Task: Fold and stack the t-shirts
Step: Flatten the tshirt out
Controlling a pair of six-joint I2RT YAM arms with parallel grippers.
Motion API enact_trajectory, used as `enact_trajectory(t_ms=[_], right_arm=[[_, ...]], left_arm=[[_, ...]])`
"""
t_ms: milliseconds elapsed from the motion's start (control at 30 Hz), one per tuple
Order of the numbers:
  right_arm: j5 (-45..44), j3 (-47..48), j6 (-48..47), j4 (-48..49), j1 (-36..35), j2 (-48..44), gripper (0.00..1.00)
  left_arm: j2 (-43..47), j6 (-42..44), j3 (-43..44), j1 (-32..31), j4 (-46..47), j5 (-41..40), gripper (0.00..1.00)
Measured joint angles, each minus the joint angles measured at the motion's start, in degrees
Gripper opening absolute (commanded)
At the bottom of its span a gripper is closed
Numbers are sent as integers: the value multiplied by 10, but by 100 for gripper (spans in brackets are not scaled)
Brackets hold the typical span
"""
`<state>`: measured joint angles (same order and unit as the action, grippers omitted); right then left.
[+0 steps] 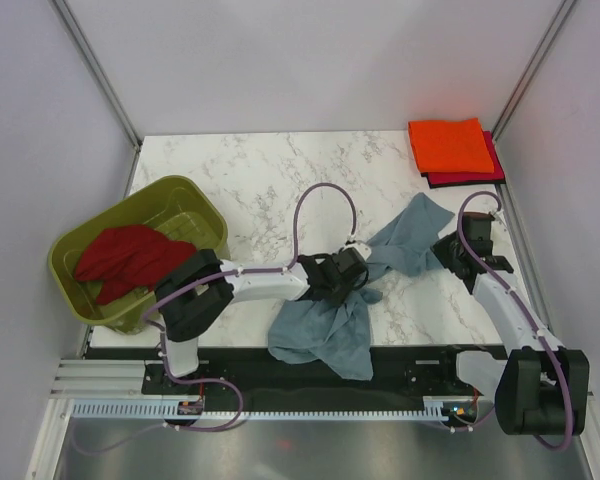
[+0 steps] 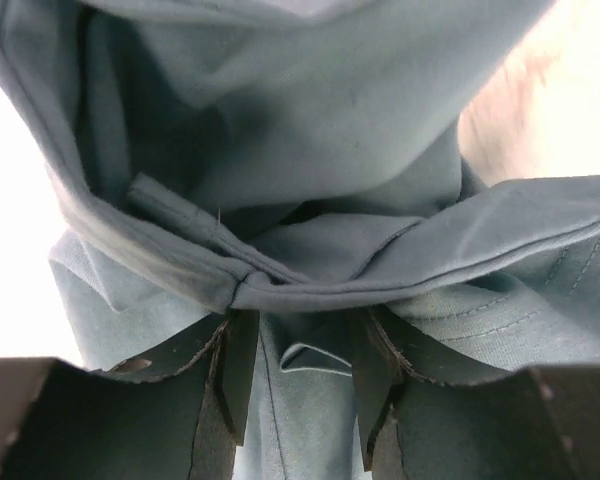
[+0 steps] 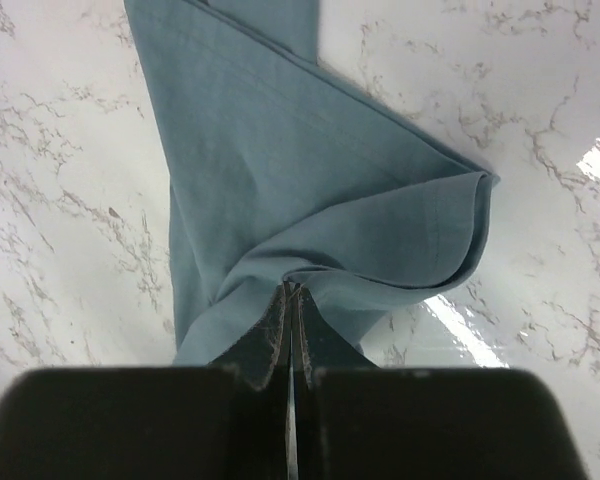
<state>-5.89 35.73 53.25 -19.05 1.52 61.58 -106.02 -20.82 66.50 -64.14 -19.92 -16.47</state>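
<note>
A slate blue-grey t-shirt (image 1: 325,335) lies crumpled across the table's front middle, one end hanging over the near edge. My left gripper (image 1: 358,272) sits in its middle; its jaws (image 2: 300,340) stand open, with cloth (image 2: 330,120) bunched between them and a hem draped across the tips. My right gripper (image 1: 440,248) is shut on the shirt's right end, pinching a fold (image 3: 300,170) at the fingertips (image 3: 290,290). A folded orange t-shirt (image 1: 448,145) rests on a folded magenta-red one (image 1: 470,178) at the back right. A dark red t-shirt (image 1: 130,255) lies in the tub.
The olive-green plastic tub (image 1: 180,182) stands at the table's left edge, partly overhanging it. White walls with metal posts close in the marble table (image 1: 270,170) on three sides.
</note>
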Motion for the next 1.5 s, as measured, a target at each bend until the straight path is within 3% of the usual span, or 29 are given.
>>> enact_trajectory(t_ms=[233,400,600,700,900,1233,1333,1500], right_arm=[[-10,-7,12,51,0,76,0],[9,3,-23,53,3,116,2],[40,27,-63,62,5,118,1],[53,27,-68,64,6,118,0],[78,29,-72,64,6,116,0],[97,36,-75,62,6,108,0],[101,38,-77,61,7,108,0],[104,40,-81,61,10,108,0]], left_arm=[[-64,51,97,96,2,63,48],[-33,76,125,126,-29,127,49],[86,85,96,93,-41,213,43],[104,85,80,77,-37,230,38],[87,77,28,77,-47,204,29],[8,76,45,54,-35,195,25],[0,74,45,24,-36,200,25],[16,72,47,-4,-46,193,41]])
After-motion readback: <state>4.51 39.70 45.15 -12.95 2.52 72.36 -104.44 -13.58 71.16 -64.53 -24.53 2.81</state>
